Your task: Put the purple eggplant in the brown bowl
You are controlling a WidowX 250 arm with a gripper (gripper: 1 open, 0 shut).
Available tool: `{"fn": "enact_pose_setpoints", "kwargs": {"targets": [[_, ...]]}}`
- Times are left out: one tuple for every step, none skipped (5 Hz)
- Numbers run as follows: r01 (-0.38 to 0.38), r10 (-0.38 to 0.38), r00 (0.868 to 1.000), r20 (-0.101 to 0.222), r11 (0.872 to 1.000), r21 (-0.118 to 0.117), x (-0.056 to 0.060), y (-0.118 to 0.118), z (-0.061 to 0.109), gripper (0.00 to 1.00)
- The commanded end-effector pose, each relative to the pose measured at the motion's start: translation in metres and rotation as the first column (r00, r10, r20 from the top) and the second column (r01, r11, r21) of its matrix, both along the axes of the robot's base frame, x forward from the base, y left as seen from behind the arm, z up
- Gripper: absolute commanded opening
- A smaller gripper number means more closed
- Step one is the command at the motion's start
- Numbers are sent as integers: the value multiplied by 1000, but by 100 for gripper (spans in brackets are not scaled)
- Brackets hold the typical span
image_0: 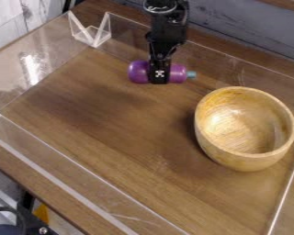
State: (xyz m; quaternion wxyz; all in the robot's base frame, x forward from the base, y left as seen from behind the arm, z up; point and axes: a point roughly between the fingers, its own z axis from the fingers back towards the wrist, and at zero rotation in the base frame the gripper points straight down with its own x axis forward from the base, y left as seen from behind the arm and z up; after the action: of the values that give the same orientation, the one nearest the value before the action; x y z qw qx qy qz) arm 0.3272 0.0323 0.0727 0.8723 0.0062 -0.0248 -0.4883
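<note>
A: Start at the near edge. What do you see?

B: The wooden desk, with a clear plastic wall running around it. The near strip of that wall catches glare. The wood in front is bare.

A: And a bit farther in?

B: On the right stands the brown bowl, round, thick-rimmed, golden inside. Nothing lies in it.

A: Where is the purple eggplant?

B: Behind and to the left of the bowl, near it but apart from the rim. The purple eggplant lies crosswise, its rounded purple end to the left and its teal stem cap to the right.

A: Is it resting on the wood?

B: It looks raised off the wood, though from this angle I cannot say so for certain.

A: What about the fingers?

B: The black fingers point straight down and are clamped across the middle of the eggplant, partly closed to its width. They have hold of it and nothing else. A white cross mark shows on the front of them.

A: And beyond that?

B: The dark arm rises from the fingers toward the top edge. Farther back on the left a small clear plastic stand sits near the corner, well apart from the eggplant. Behind everything runs a pale planked wall.
</note>
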Motion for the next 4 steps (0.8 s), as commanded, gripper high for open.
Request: {"fn": "enact_pose_setpoints", "kwargs": {"targets": [[51, -52, 995, 89, 999, 17, -2, -17, 34, 0], [118, -120, 988, 101, 993, 19, -9, -39, 41, 0], [170, -171, 980, 106, 985, 15, -18, -57, 45, 0], [217, -217, 969, 116, 976, 7, -26, -77, 46, 0]]}}
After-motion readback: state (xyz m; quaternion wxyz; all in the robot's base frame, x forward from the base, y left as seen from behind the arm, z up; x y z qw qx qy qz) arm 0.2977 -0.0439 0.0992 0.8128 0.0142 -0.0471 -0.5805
